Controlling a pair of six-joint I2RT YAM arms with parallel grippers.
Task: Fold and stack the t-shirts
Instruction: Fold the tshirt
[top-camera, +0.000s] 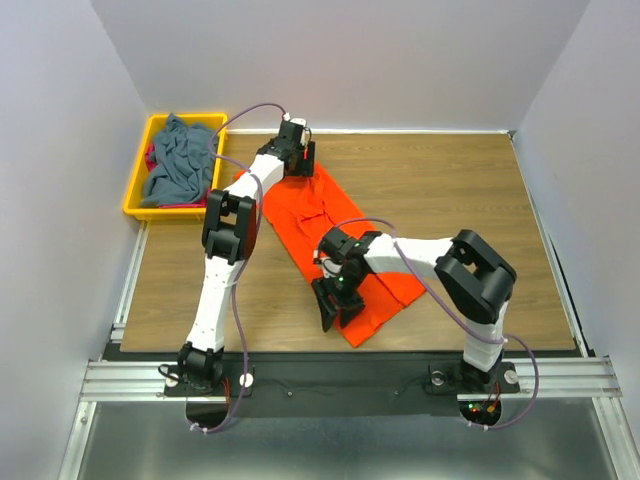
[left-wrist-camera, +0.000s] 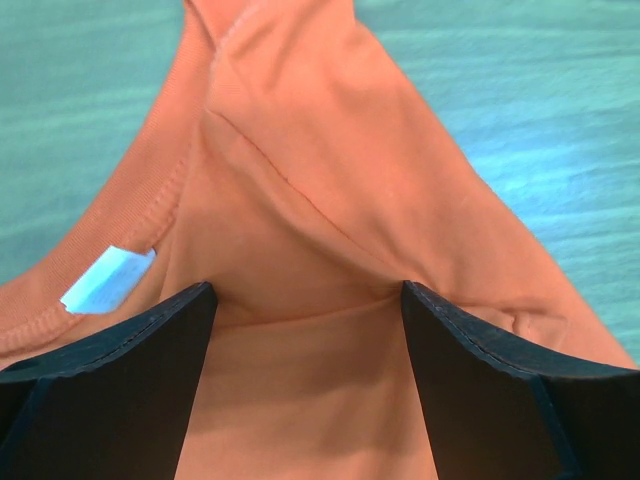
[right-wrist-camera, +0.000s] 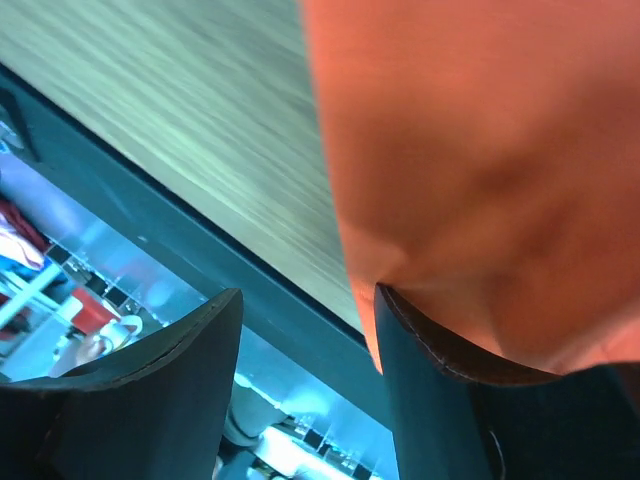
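Note:
A bright orange t-shirt (top-camera: 310, 215) lies spread diagonally on the wooden table (top-camera: 450, 190). My left gripper (top-camera: 297, 155) is at the shirt's far end, by the collar. In the left wrist view it (left-wrist-camera: 308, 300) stands open, with orange cloth (left-wrist-camera: 330, 180) lying across the gap and the white neck label (left-wrist-camera: 108, 278) just left of it. My right gripper (top-camera: 335, 300) is at the shirt's near corner. It (right-wrist-camera: 305, 300) is open; the orange cloth (right-wrist-camera: 480, 130) rests against the outer side of its right finger (right-wrist-camera: 440, 400), and only the cloth's edge lies between the fingers.
A yellow bin (top-camera: 135, 195) stands off the table's back left corner. It holds a crumpled slate grey-blue t-shirt (top-camera: 180, 160) with a bit of red cloth (top-camera: 151, 157) at its left side. The table's dark near edge (right-wrist-camera: 200, 260) runs close by the right gripper.

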